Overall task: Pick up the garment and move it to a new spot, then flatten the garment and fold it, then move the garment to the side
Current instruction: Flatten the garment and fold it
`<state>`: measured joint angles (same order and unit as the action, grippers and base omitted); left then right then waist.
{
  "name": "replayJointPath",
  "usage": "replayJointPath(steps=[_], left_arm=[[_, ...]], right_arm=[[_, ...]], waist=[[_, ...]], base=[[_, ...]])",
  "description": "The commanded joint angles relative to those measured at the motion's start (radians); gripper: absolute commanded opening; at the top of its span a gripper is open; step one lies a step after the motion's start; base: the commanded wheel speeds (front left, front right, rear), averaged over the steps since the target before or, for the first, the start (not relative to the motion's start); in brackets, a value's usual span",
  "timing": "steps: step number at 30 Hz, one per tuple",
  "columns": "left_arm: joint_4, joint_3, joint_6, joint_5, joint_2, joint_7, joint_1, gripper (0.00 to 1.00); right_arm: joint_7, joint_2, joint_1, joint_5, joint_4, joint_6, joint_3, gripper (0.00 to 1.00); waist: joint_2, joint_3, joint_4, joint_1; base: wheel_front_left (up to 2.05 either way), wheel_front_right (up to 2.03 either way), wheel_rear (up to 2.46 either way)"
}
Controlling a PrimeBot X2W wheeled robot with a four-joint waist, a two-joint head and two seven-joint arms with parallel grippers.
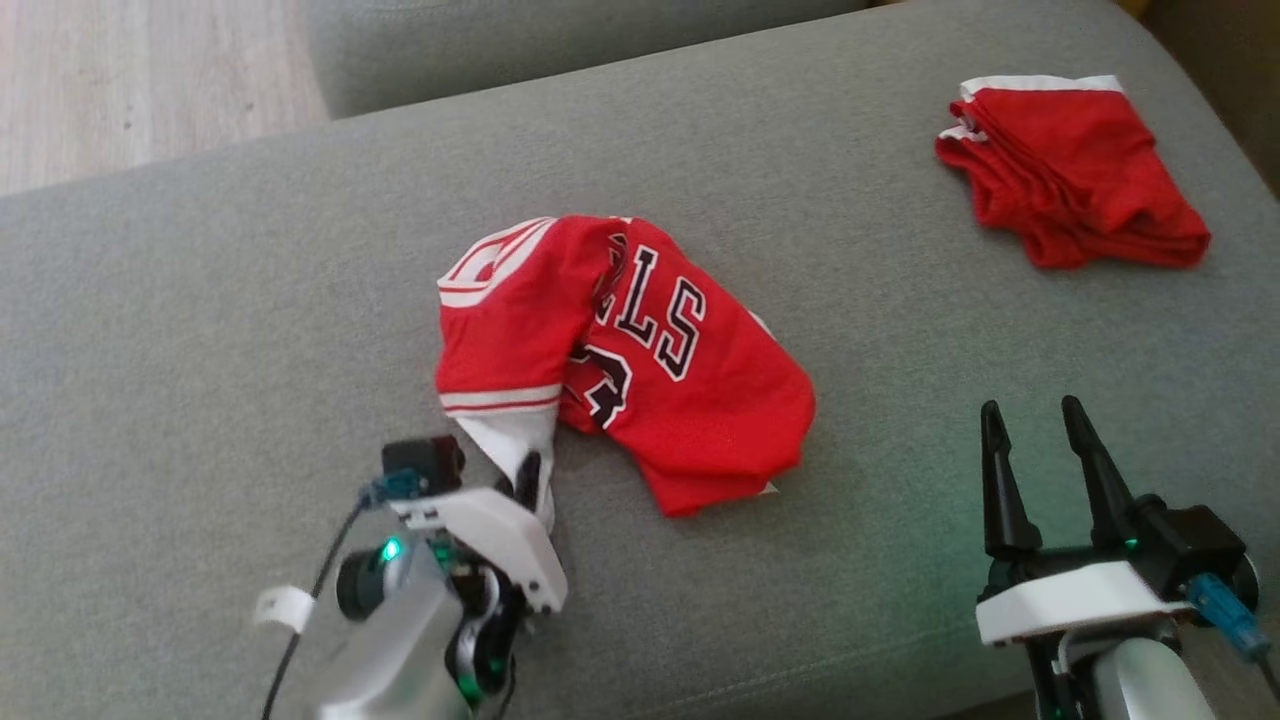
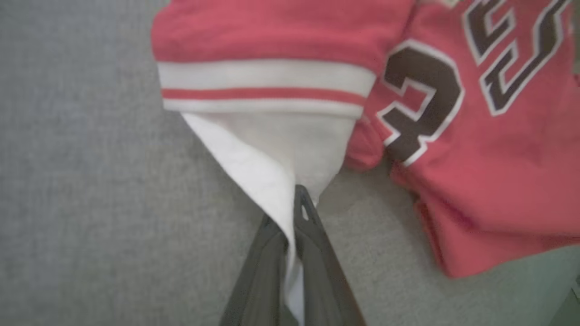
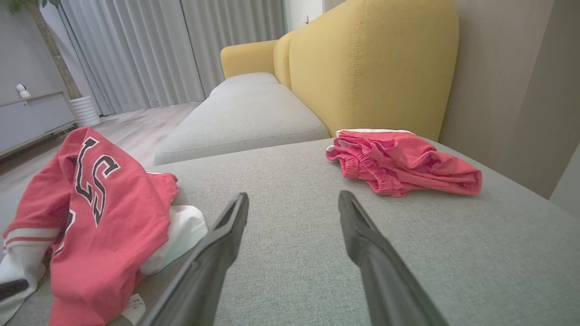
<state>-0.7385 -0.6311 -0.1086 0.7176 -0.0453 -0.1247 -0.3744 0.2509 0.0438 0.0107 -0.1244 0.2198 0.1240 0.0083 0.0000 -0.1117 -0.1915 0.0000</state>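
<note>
My left gripper (image 1: 527, 472) clamps the jersey (image 1: 690, 400) hem; my right gripper (image 1: 1031, 410), parted and empty, sits right of the jersey over open cushion (image 1: 200, 350). One jersey, one shorts (image 1: 1070, 175).

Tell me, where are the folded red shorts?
In the head view, the folded red shorts lie at the upper right of the grey sofa seat, apart from the crumpled red jersey in the middle and beyond the open right gripper.

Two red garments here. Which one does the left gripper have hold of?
The crumpled jersey with black lettering: the left gripper pinches its white fabric. The plain red shorts lie folded apart from it, untouched.
</note>
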Motion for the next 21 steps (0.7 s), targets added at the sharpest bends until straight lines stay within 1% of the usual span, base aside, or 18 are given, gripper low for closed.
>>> replayJointPath(steps=[1, 3, 5, 6, 9, 12, 15, 21], left_arm=[[0.031, 0.038, 0.002, 0.007, -0.014, -0.01, -0.064, 0.0], [0.072, 0.056, 0.003, 0.008, -0.037, -0.01, -0.11, 0.0], [0.132, 0.073, 0.002, 0.003, -0.076, 0.008, -0.164, 0.0], [0.203, 0.088, -0.001, -0.004, -0.125, 0.044, -0.223, 0.0], [0.304, 0.111, -0.008, -0.022, -0.205, 0.116, -0.323, 0.0], [0.369, 0.125, -0.015, -0.054, -0.282, 0.185, -0.435, 0.0], [0.401, 0.135, -0.007, -0.067, -0.327, 0.238, -0.527, 0.0], [0.392, 0.142, 0.0, -0.109, -0.374, 0.282, -0.687, 0.0]], right_arm=[[0.011, 0.006, 0.031, -0.005, -0.027, 0.007, 0.024, 1.0], [0.011, 0.006, 0.03, -0.006, -0.028, 0.007, 0.021, 1.0], [0.011, 0.006, 0.028, -0.007, -0.028, 0.007, 0.018, 1.0], [0.011, 0.006, 0.025, -0.007, -0.027, 0.007, 0.016, 1.0], [0.011, 0.006, 0.02, -0.009, -0.026, 0.007, 0.017, 1.0], [0.011, 0.006, 0.024, -0.012, -0.025, 0.007, 0.027, 1.0], [0.011, 0.006, 0.029, -0.015, -0.022, 0.007, 0.034, 1.0], [0.011, 0.006, 0.027, -0.019, -0.016, 0.007, 0.046, 1.0]], waist=[[0.0, 0.005, -0.004, 0.0], [0.0, 0.009, -0.008, 0.0], [0.0, 0.015, -0.009, 0.0], [0.0, 0.021, -0.009, 0.0], [0.0, 0.029, -0.005, 0.0], [0.0, 0.031, -0.007, 0.0], [0.0, 0.041, -0.015, 0.0], [0.0, 0.056, -0.031, 0.0]], base=[[0.0, 0.0, 0.0], [0.0, 0.0, 0.0], [0.0, 0.0, 0.0], [0.0, 0.0, 0.0], [0.0, 0.0, 0.0], [0.0, 0.0, 0.0], [0.0, 0.0, 0.0], [0.0, 0.0, 0.0]])
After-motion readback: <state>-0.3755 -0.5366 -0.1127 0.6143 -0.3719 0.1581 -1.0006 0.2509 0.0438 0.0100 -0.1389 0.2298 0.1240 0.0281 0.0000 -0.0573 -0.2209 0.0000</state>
